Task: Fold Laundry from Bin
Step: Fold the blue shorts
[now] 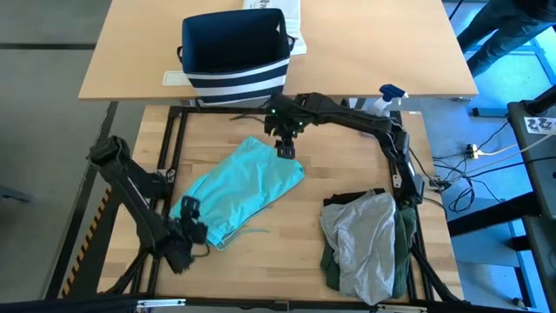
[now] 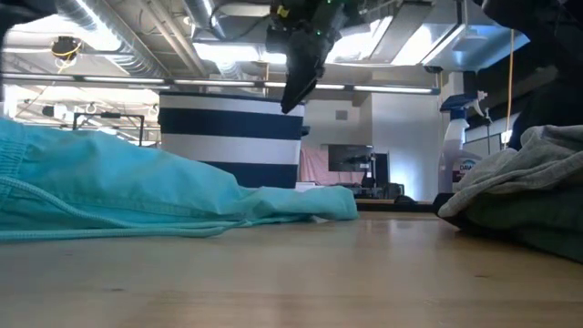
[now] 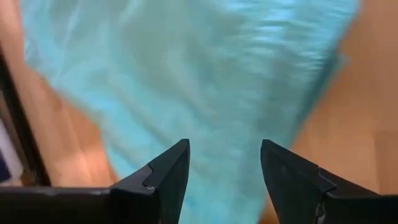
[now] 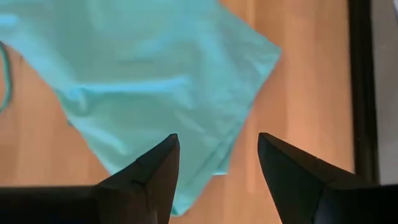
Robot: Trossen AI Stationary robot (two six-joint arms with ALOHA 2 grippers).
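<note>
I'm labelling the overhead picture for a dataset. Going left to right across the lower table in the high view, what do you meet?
Left gripper, open at the teal garment's near end → teal garment lying flat → right gripper, open above its far edge → pile of grey and dark green laundry.

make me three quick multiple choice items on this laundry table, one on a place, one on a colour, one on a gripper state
1. Where is the striped bin?
A. on the far table behind the work table
B. on the grey pile
C. under the left arm

2. What colour is the garment spread out mid-table?
A. black
B. teal
C. red

3. How is the right gripper?
A. shut on the bin
B. shut on the garment
C. open above the garment's edge

Answers: 1 A, the high view shows it beyond the work table; 2 B, it shows teal in every view; 3 C, the right wrist view shows fingers apart, nothing between.
</note>
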